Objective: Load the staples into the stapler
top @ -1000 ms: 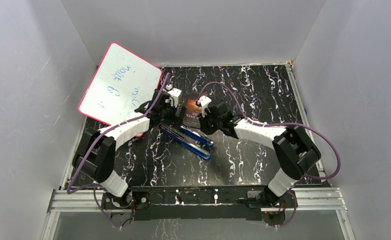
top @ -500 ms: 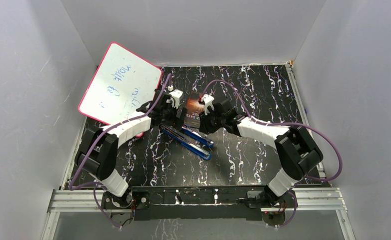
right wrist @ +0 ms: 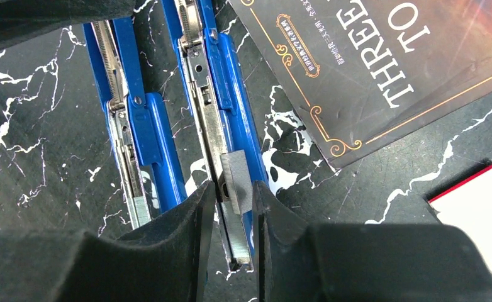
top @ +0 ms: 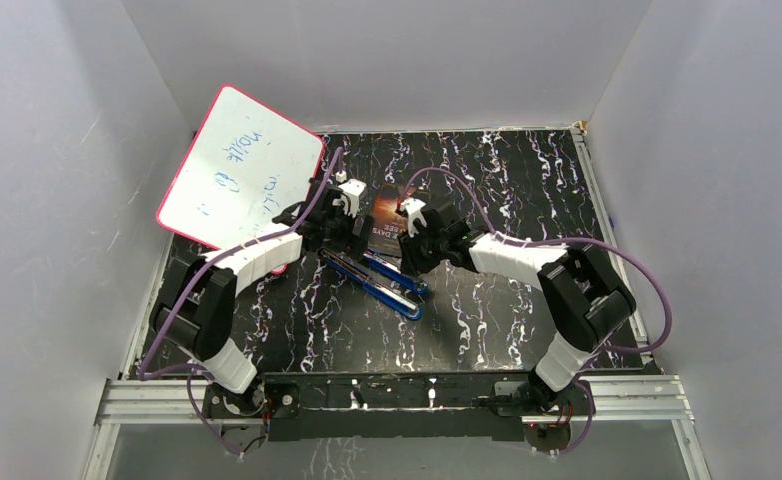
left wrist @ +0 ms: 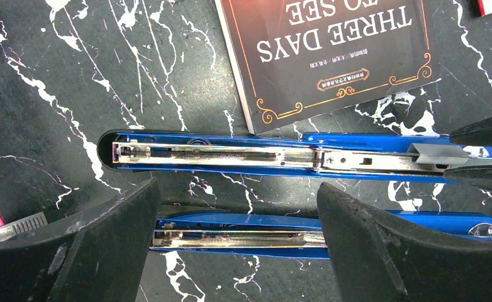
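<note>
Staples (right wrist: 236, 175) sit tilted on the rail of the open blue stapler (right wrist: 221, 75), right gripper (right wrist: 234, 190) jaws close either side (pinching or not, can't tell). Left gripper (left wrist: 237, 196) gapes wide over the other half; book (right wrist: 382, 69) lies just beside.

table (top: 527, 180): bears everything below.
whiteboard (top: 239, 180): rear left, propped at a tilt.
book (top: 385, 225): centre, lying flat.
far stapler (left wrist: 231, 155): opened flat, just in front of the book.
near stapler (left wrist: 243, 230): opened flat, parallel, just beside it on the arms' side.
left gripper (left wrist: 236, 189): fingers set wide, above the staplers.
staples (right wrist: 238, 179): one strip on the far stapler's rail, toward its right end, between the fingertips of the right gripper (right wrist: 233, 187).
small box (right wrist: 476, 201): near a book corner.
</note>
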Action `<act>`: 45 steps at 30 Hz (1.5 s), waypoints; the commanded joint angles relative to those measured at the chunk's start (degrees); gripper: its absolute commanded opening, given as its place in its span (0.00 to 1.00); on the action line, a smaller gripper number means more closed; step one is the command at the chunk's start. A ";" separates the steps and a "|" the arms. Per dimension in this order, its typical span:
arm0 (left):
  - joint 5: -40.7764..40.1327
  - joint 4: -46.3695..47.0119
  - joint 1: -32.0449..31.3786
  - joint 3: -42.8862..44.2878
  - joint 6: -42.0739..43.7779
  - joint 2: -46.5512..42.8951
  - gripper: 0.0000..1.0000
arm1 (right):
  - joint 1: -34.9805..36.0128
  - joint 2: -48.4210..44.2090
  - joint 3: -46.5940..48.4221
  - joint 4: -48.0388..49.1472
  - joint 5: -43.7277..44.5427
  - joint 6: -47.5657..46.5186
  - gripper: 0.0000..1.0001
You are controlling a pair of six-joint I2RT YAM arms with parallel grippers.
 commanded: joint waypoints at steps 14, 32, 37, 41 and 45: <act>0.47 -0.46 0.29 1.86 0.67 -0.98 0.93 | -0.40 1.64 2.46 0.58 -0.70 0.35 0.20; 0.12 -0.46 0.28 1.77 0.60 -1.21 0.93 | -0.35 -2.54 1.89 2.17 -0.93 0.26 0.05; 0.14 -0.46 0.28 1.79 0.64 -1.30 0.93 | -0.39 -1.92 1.84 2.53 -0.44 0.25 0.25; 0.12 -0.47 0.28 1.79 0.66 -1.25 0.93 | -0.35 -0.85 2.29 2.46 -0.48 0.36 0.33; 0.14 -0.46 0.28 1.71 0.64 -1.35 0.93 | -0.44 -0.23 2.39 2.63 -0.14 0.39 0.33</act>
